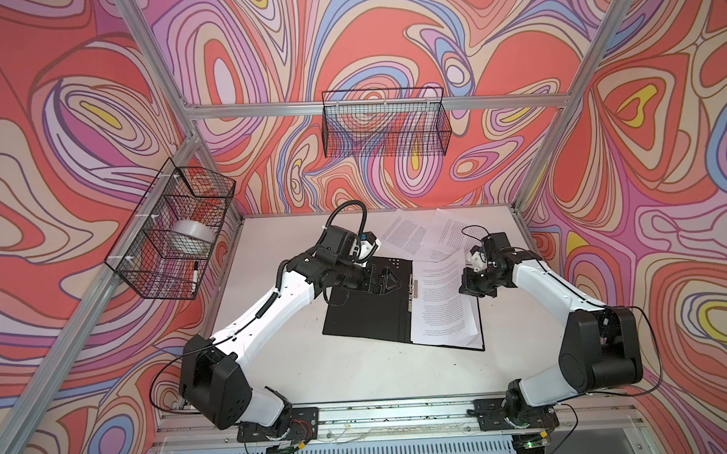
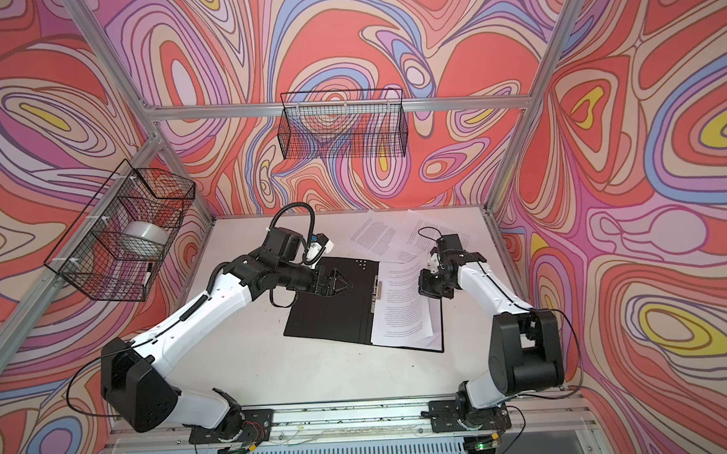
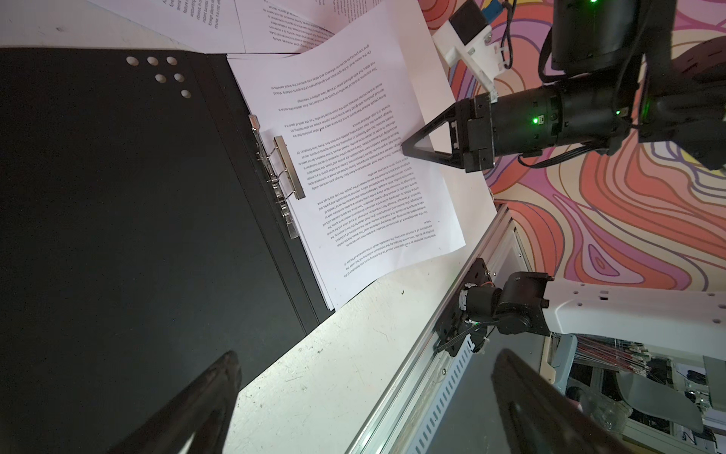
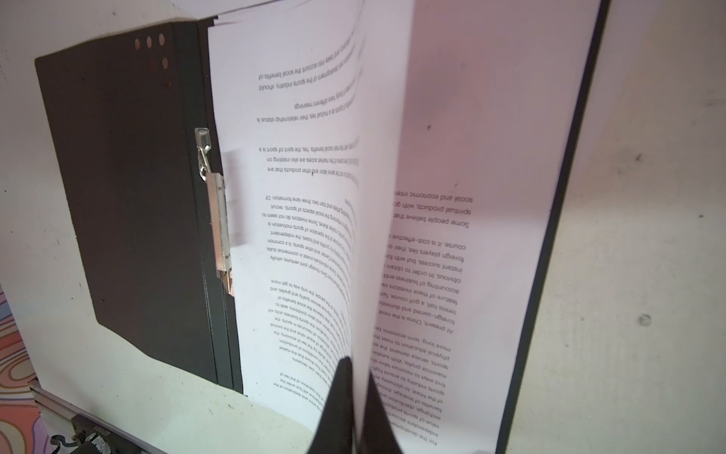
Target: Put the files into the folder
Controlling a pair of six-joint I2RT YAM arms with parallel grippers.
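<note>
The folder (image 1: 365, 319) (image 2: 327, 316) lies open on the table, black inside up, with a metal clip (image 3: 283, 169) along its spine. Several files (image 1: 443, 308) (image 2: 402, 314) rest on its right half. My right gripper (image 4: 357, 367) (image 1: 463, 287) is shut on the edge of the top sheet (image 4: 385, 196), which stands lifted and curved above the sheets under it. Two more files (image 1: 407, 230) (image 1: 449, 233) lie loose behind the folder. Over the folder's bare left half my left gripper (image 3: 365, 353) (image 1: 386, 279) hangs open, holding nothing.
A wire basket (image 1: 175, 238) on the left wall holds a white bowl (image 1: 187, 240) and a marker. Another wire basket (image 1: 385, 123) hangs on the back wall. An aluminium rail (image 1: 381, 414) with both arm bases runs along the table's front edge.
</note>
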